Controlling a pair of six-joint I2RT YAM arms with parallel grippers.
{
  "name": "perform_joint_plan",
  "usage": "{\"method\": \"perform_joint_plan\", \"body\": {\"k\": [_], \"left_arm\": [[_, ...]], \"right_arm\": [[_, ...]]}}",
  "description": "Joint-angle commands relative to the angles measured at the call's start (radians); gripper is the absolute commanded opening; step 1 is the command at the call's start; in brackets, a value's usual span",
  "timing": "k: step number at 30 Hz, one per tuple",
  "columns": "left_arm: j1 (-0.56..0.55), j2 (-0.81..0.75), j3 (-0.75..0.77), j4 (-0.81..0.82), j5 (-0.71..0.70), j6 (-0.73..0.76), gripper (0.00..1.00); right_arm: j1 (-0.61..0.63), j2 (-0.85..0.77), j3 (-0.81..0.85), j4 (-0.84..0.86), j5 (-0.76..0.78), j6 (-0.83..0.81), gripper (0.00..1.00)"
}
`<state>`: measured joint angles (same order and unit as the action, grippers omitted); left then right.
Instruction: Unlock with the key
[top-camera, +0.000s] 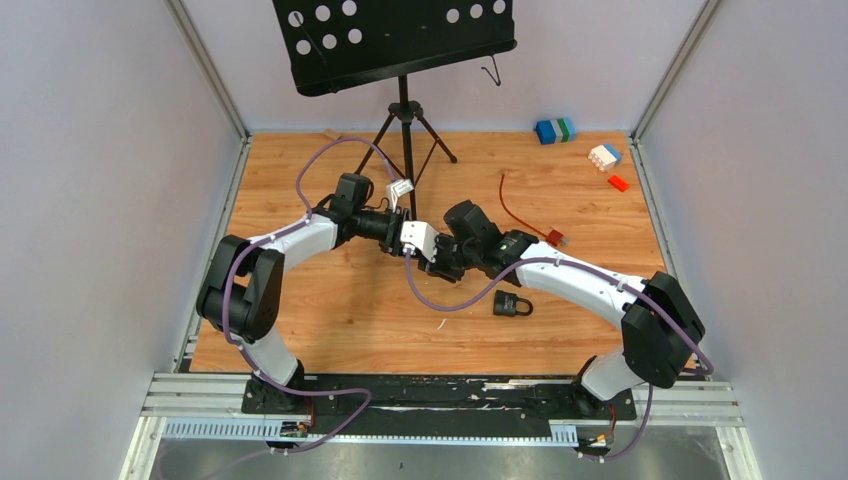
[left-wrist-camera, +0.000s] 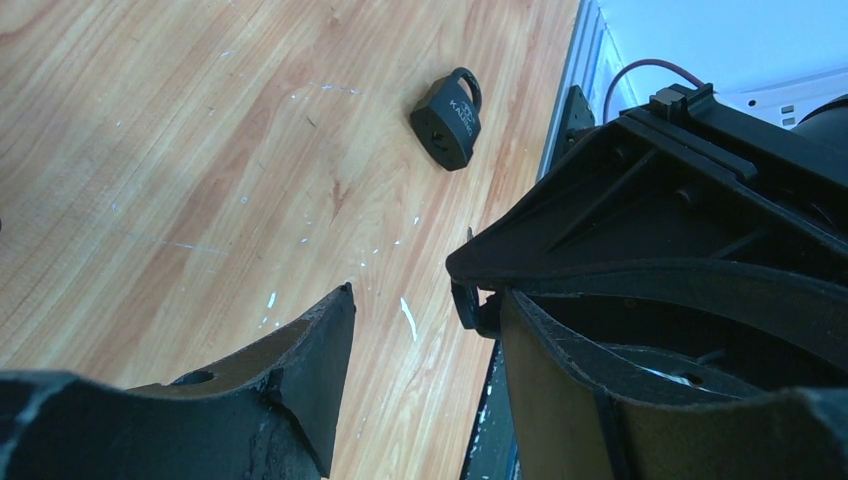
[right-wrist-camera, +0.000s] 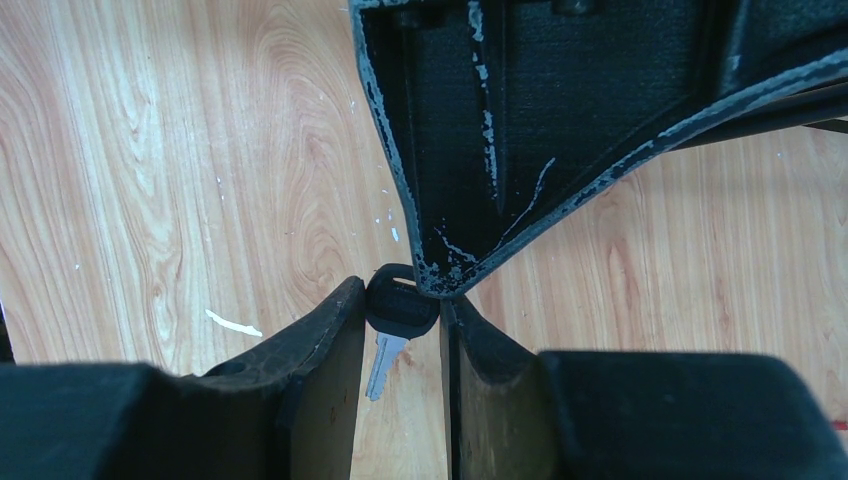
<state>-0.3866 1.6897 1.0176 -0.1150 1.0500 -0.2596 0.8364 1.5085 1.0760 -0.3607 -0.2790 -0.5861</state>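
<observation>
Right gripper (right-wrist-camera: 400, 300) clamped on small silver key with round black head (right-wrist-camera: 401, 308); left gripper (left-wrist-camera: 425, 295) partly open, holding nothing.
A black finger (right-wrist-camera: 480, 150) of the left gripper butts the key head just past the right fingertips, crowding it. Black metal padlock (left-wrist-camera: 450, 122) lies on the wooden table (left-wrist-camera: 150, 150) ahead of the left fingertips, well apart from the key. Thin red cable (top-camera: 520, 212), coloured toy blocks (top-camera: 555, 130) and black music stand (top-camera: 404, 130) sit further off.

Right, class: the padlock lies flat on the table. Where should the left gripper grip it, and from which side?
Probably grip the padlock body's two narrow sides from above: it lies flat, so they are exposed, leaving the keyhole end free.
</observation>
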Motion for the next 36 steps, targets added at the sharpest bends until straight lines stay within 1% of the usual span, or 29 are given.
{"method": "perform_joint_plan", "body": {"k": [1,8,12,19,28,36], "left_arm": [[-0.013,-0.007,0.006,-0.004,0.043,0.025,0.62],[-0.003,-0.023,-0.001,-0.018,0.049,0.051,0.62],[0.025,-0.046,-0.017,0.007,0.056,0.038,0.62],[0.026,-0.052,-0.023,0.005,0.069,0.042,0.63],[-0.013,-0.022,-0.012,0.015,0.067,0.028,0.62],[-0.03,0.003,-0.005,0.033,0.065,0.012,0.59]], "right_arm": [[0.002,-0.021,0.0,0.048,0.004,-0.007,0.16],[0.001,-0.019,-0.01,0.05,0.014,-0.011,0.15],[0.0,-0.017,-0.015,0.054,0.018,-0.015,0.15],[0.0,-0.013,-0.006,0.051,0.014,-0.013,0.15],[-0.001,-0.005,0.005,0.046,0.004,-0.008,0.15],[-0.001,0.0,0.011,0.046,0.0,-0.005,0.15]]}}
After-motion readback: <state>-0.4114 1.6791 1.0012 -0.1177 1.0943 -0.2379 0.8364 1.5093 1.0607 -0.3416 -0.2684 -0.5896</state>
